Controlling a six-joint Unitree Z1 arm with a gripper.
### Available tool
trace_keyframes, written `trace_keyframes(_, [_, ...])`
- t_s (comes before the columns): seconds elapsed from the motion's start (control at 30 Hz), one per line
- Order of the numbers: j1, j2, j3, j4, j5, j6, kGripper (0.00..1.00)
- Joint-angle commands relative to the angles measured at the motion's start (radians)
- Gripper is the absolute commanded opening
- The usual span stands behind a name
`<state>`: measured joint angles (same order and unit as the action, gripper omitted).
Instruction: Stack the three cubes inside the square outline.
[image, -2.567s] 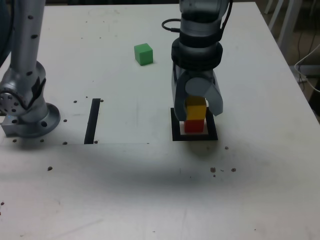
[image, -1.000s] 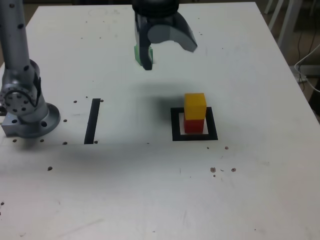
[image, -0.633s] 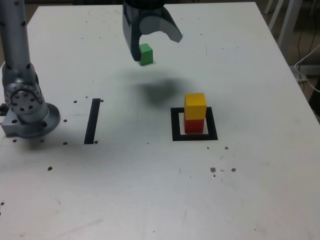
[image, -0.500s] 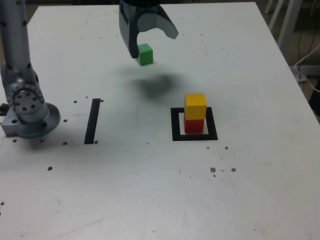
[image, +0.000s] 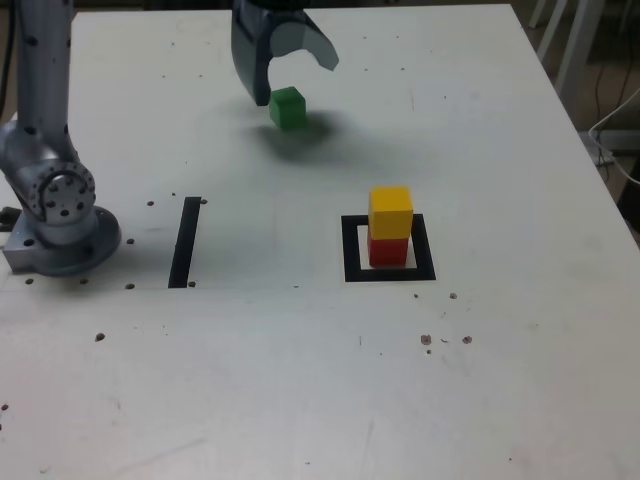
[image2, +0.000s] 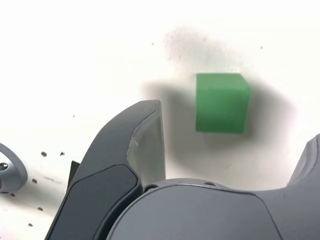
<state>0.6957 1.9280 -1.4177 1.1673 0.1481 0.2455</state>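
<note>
Table (image: 500, 380): pale, flat, carries all the work.

Gripper (image: 297, 88): jaws spread wide, nothing between them; it hangs above the green cube (image2: 221, 103), presumably so that the fingers can descend on either side. Exact height above the cube is hard to judge from these views.

Square outline (image: 353, 273): flat, black with a white centre, toward the exterior view's right of the straight black strip (image: 185, 243). It fixes the stack's footprint.

Cubes: red cube (image: 387, 251) sits inside the outline as base; yellow cube (image: 390, 212) rests on it, its top free, probably to receive the last one. Green cube stands alone on the table, well apart from the stack.

Judgement: two of three placed; step in hand is the approach to green. Centring matters, since an off-centre finger could push the cube on closing.
</note>
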Motion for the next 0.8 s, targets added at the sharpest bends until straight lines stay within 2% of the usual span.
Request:
trace_keyframes(0.0, [0.010,0.020,-0.005,-0.001,0.006,0.007,0.99])
trace_keyframes(0.43, [0.025,0.091,-0.015,0.001,0.010,0.042,0.88])
trace_keyframes(0.77, [0.036,0.104,-0.024,0.005,-0.010,0.051,0.61])
